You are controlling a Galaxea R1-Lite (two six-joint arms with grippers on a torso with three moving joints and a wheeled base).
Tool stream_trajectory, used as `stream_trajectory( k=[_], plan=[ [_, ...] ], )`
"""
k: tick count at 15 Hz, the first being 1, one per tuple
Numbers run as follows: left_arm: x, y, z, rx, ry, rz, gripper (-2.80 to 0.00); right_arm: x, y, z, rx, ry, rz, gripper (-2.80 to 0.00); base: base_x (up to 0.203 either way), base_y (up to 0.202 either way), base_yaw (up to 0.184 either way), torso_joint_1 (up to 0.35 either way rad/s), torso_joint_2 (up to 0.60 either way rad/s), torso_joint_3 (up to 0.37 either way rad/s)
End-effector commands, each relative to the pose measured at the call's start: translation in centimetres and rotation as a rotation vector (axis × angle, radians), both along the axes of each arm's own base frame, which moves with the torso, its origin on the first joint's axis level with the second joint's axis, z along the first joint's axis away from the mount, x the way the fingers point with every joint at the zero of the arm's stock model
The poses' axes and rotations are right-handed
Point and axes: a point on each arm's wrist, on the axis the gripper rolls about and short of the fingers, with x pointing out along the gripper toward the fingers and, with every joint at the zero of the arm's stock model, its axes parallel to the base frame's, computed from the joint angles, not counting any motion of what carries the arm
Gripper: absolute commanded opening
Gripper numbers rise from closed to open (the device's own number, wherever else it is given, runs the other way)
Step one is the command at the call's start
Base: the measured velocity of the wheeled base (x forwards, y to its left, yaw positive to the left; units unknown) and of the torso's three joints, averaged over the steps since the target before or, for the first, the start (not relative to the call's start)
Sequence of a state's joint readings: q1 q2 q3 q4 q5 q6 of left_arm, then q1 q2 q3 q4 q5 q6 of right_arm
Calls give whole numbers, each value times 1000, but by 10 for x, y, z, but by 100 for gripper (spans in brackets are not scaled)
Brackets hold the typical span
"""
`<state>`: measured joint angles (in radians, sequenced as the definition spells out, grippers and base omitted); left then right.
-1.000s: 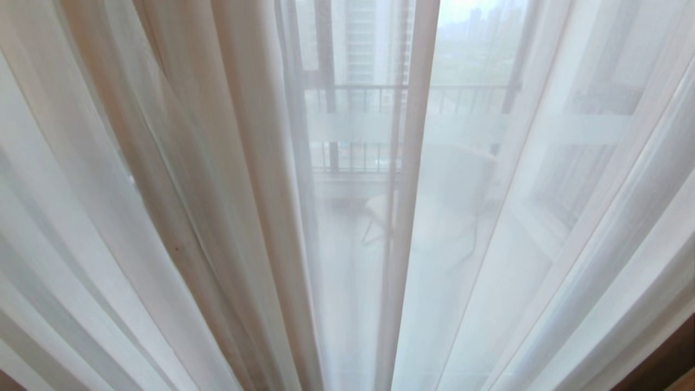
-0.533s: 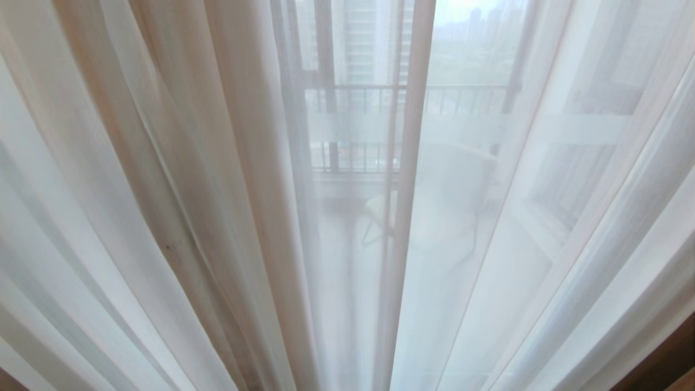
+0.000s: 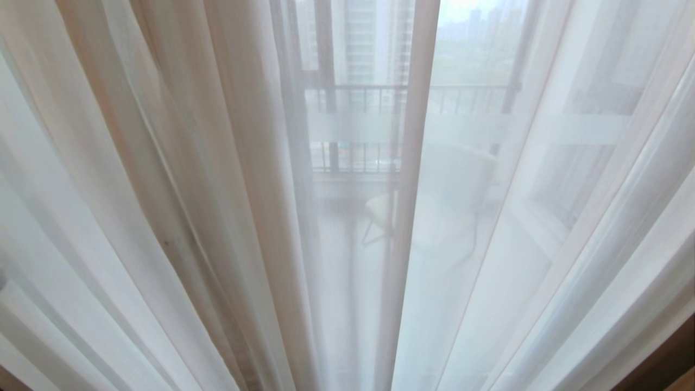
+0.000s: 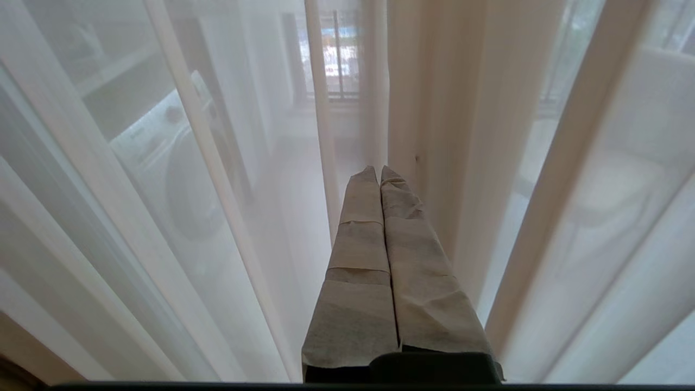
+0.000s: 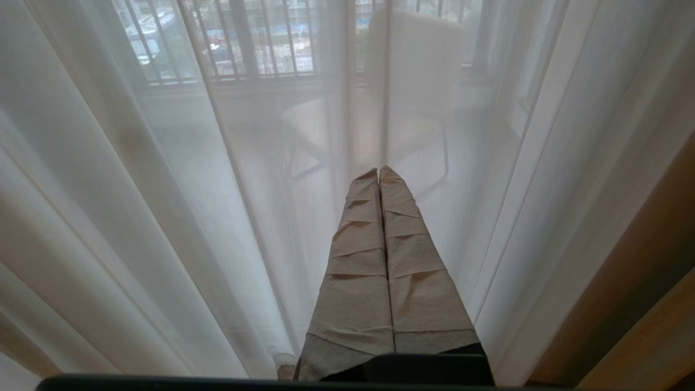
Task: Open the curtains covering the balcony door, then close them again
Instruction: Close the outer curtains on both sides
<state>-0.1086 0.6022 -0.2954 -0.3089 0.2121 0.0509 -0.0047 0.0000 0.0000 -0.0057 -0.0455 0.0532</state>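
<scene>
While shut, left pincer (image 4: 379, 169) fronts the curtains (image 4: 434, 108).

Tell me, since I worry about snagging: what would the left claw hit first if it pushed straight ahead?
Probably the sheer white curtain: the shut left claw points at a cream fold of it just ahead. How near the tips are is unclear. The balcony lies behind it.
</scene>
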Motion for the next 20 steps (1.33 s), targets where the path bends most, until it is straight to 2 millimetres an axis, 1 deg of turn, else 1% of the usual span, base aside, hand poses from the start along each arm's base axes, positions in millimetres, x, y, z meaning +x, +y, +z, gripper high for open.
stream_trajectory(
  k=[1,3,5,7,11,13,15,18,20],
  plan=[
    [-16,1,-22,-3,30,-65,-280,0,0,0,0,1,0,-280,0,0,0,0,0,0],
    [-29,-1,-48,-10,70,-130,-280,0,0,0,0,1,0,-280,0,0,0,0,0,0],
    [-39,-2,-69,-11,78,-140,-280,0,0,0,0,0,0,-280,0,0,0,0,0,0],
    [-42,-3,-91,-13,104,-149,-280,0,0,0,0,0,0,-280,0,0,0,0,0,0],
    [-43,-2,-101,-9,189,-212,-280,0,0,0,0,1,0,-280,0,0,0,0,0,0],
    [-50,-1,-109,-8,207,-179,-280,0,0,0,1,1,0,-280,0,0,0,0,0,0],
    [-57,-1,-111,-12,132,-137,-280,0,0,0,2,1,0,-280,0,0,0,0,0,0],
    [-66,0,-114,-7,14,-126,-280,0,0,0,0,1,0,-280,0,0,0,0,0,0],
    [-67,0,-114,-22,6,-125,-280,0,0,0,2,0,0,-280,0,0,0,0,0,0]
  ],
)
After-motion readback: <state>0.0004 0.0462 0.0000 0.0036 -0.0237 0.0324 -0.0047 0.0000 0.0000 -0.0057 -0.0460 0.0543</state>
